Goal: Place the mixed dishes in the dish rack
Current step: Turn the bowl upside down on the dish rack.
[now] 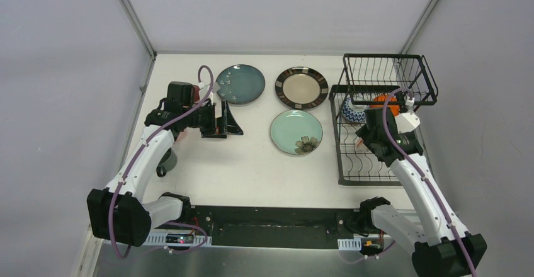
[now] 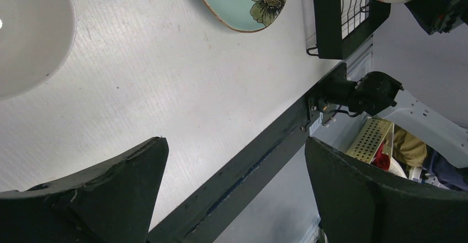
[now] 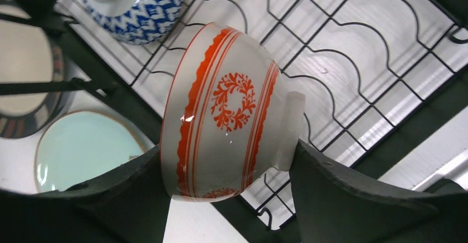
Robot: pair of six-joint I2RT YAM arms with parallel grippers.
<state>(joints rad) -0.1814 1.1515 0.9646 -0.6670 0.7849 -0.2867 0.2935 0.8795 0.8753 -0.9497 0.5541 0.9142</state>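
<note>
Red-patterned bowl [image 3: 226,116], clearest in the right wrist view, sits clamped in right jaws; left jaws gape empty

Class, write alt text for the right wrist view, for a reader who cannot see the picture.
The right gripper holds a red-patterned white bowl, tipped sideways, over the wire floor of the black rack. A blue-patterned bowl sits in the rack at upper left. A mint plate and a dark-rimmed plate lie outside it at left.
</note>
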